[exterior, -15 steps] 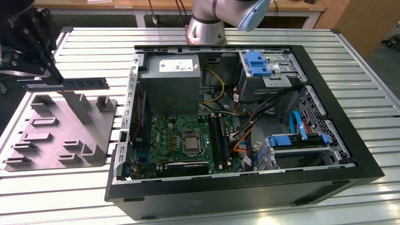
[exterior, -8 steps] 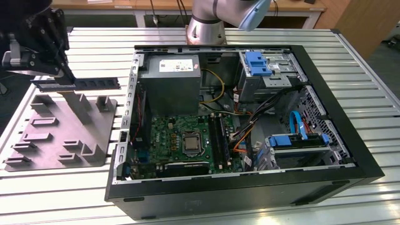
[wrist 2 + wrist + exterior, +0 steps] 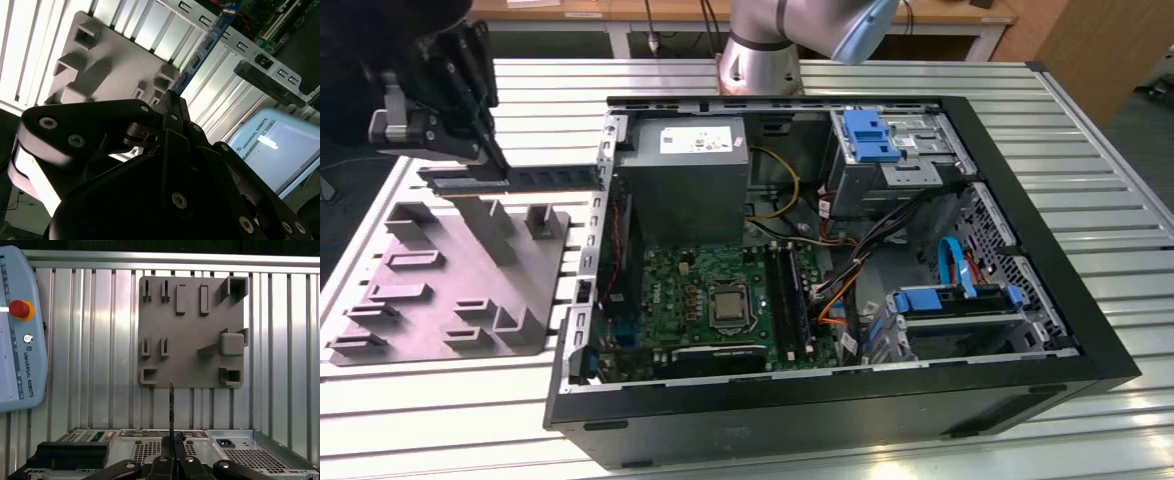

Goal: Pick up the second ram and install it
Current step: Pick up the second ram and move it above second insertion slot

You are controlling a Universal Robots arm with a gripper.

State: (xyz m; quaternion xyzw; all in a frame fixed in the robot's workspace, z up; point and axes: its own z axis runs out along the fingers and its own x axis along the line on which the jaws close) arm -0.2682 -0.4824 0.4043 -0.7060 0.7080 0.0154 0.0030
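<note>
1. Slatted silver metal desk [image 3: 1121, 120] carries a flat grey plastic fixture [image 3: 427, 300] with upright posts and an open black computer case [image 3: 827, 415].
2. Black gripper [image 3: 483, 165] is clamped near the middle of the second ram [image 3: 550, 177], a long, narrow dark circuit-board stick.
3. Stick hangs above the fixture, one end near the case's wall.

Holding the second ram [image 3: 520, 178] near its middle in the gripper [image 3: 458, 165], above the fixture [image 3: 427, 300], one end pointing at the computer case [image 3: 1074, 300], just beside its wall. Sharing the table [image 3: 1107, 150]: fixture at the exterior view's left, case at its right. Housing the power supply [image 3: 680, 170] behind the motherboard [image 3: 707, 300].
</note>
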